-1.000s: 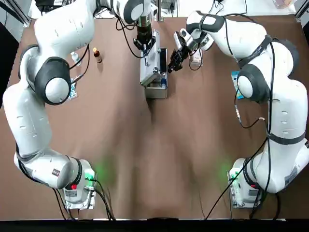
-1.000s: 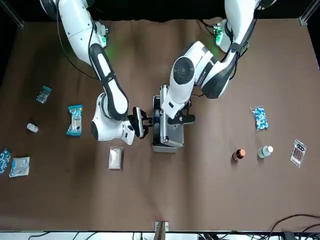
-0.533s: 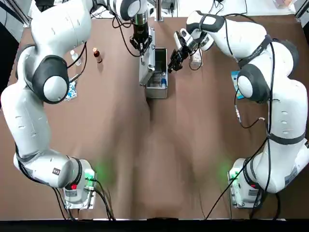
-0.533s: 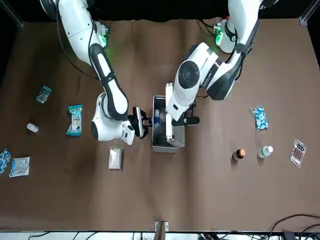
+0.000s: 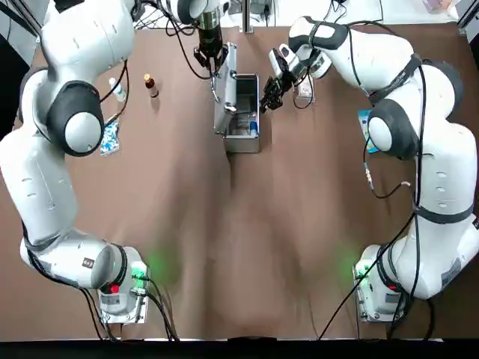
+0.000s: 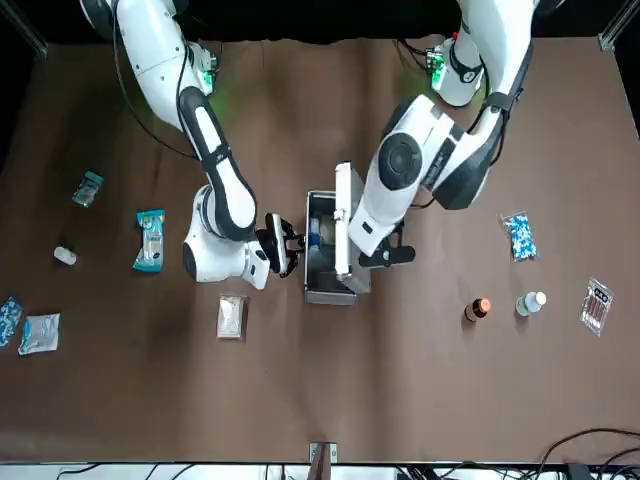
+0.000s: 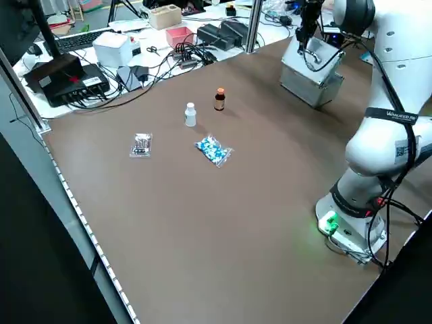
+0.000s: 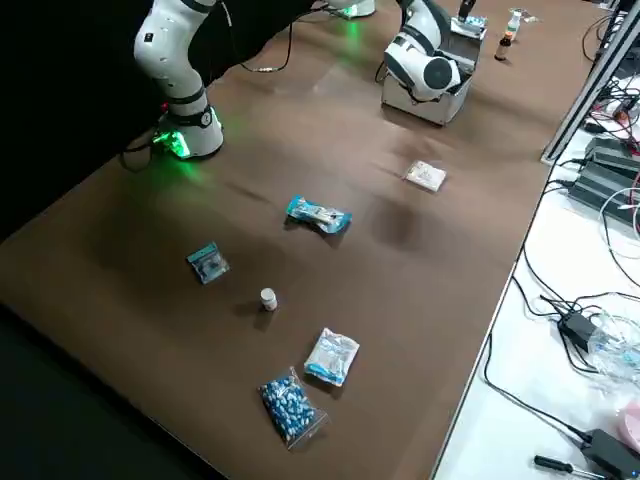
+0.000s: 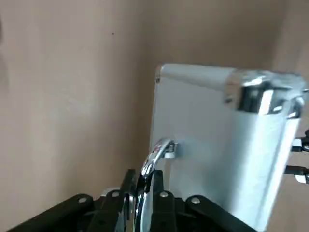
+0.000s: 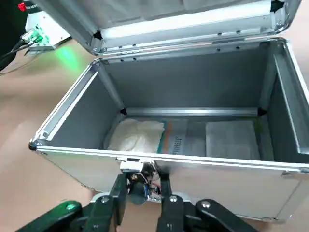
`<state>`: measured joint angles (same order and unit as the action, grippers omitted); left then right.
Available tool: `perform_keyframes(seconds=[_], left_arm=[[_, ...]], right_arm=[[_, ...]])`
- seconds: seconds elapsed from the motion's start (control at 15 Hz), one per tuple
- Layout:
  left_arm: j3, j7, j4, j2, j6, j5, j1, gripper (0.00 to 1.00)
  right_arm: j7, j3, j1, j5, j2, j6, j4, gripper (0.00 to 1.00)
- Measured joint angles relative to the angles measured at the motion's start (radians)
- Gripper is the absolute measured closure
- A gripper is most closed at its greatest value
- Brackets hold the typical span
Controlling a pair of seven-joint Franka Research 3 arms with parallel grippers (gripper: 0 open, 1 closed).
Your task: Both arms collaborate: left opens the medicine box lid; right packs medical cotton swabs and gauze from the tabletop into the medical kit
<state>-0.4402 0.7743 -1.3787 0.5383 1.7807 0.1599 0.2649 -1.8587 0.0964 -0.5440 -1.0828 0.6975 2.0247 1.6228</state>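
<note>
Our left gripper (image 9: 143, 200) pinches the kit (image 5: 241, 112) lid's handle (image 9: 155, 155), propping it open while the right gripper (image 10: 144, 193), fingers closed on the kit's front latch, waits outside.

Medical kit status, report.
Left gripper shut on lid handle, medical kit open. Right gripper at kit's front rim. Cotton swabs, gauze on tabletop.

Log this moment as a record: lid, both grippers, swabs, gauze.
lid: open, standing about upright
left gripper: shut on the lid's handle
right gripper: beside the kit, outside it
swabs: on the tabletop, well apart from the kit
gauze: on the tabletop, near the right gripper
</note>
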Motion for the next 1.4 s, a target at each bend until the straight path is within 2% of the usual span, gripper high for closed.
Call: perform_keyframes(seconds=[0.33, 0.4, 0.67, 0.8, 0.93, 1.33, 1.4], left_arm=[[0.004, -0.049, 0.002, 0.000, -0.026, 0.001, -0.040, 0.77], [0.004, -0.053, 0.002, 0.000, -0.031, 0.002, -0.049, 0.71], [0.004, -0.110, 0.008, -0.006, -0.069, 0.002, -0.094, 0.64], [0.004, -0.128, 0.009, -0.012, -0.074, 0.002, -0.118, 0.54], [0.005, -0.139, 0.010, -0.019, -0.075, 0.002, -0.128, 0.51], [0.008, -0.171, 0.014, -0.065, -0.076, 0.003, -0.166, 0.02], [0.008, -0.183, 0.015, -0.079, -0.077, 0.003, -0.177, 0.01]], right_arm=[[-0.006, 0.000, 0.000, 0.000, 0.000, -0.001, 0.000, 0.67], [-0.007, 0.000, 0.000, 0.000, 0.000, -0.001, 0.000, 0.67], [-0.009, 0.000, 0.000, 0.000, 0.000, -0.001, 0.000, 0.67], [-0.010, 0.000, 0.000, 0.000, 0.000, -0.001, 0.000, 0.67], [-0.011, 0.000, 0.000, 0.000, 0.000, -0.001, 0.000, 0.67], [-0.033, 0.000, 0.001, 0.000, 0.000, -0.001, 0.000, 0.67], [-0.036, 0.000, 0.001, 0.000, 0.000, -0.001, 0.001, 0.67]])
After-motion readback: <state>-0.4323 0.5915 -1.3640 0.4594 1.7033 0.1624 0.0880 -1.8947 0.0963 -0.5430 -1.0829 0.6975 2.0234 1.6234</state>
